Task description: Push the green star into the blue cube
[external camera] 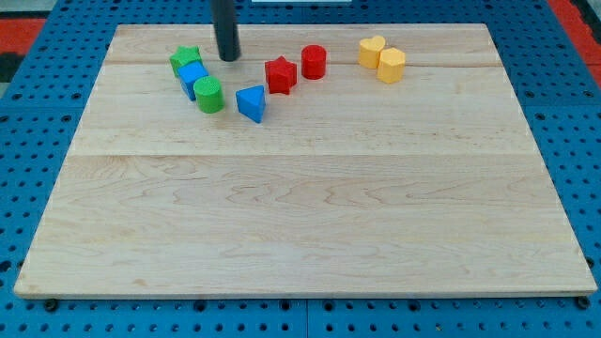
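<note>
The green star (185, 60) lay near the bench's (300, 216) top-left, touching the blue cube (193, 78), which partly hid its lower edge. My tip (227, 58) stood just to the star's right, apart from it; the rod was cut off above. No fingers showed, so I cannot tell their state.

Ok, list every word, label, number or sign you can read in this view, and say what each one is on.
None: no readable text in this view.
Blocks: green star, blue cube and the others have plain coloured faces.
Wooden board: only grain, no print.
My tip, at the star's right: plain dark rod, no marking.
Blue pegboard: holes only.
</note>
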### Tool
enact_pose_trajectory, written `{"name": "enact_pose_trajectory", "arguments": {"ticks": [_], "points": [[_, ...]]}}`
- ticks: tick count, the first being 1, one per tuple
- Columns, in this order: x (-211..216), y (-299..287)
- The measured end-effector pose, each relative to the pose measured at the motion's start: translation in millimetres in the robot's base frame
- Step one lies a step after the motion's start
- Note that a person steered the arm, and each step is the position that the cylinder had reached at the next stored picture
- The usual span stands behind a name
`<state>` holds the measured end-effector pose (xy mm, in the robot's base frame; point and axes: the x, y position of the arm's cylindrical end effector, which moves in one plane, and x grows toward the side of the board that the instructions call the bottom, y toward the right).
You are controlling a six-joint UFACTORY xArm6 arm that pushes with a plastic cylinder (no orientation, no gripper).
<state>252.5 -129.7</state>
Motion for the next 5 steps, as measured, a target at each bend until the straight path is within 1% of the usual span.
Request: {"name": "enact_pose_trajectory", "arguments": {"ticks": [1,2,3,4,5], "points": [[-11.2,-73.8],[2.5,-92.3],[49.0,-90.2],[65.3,-37.6],[49.1,-64.9]]}}
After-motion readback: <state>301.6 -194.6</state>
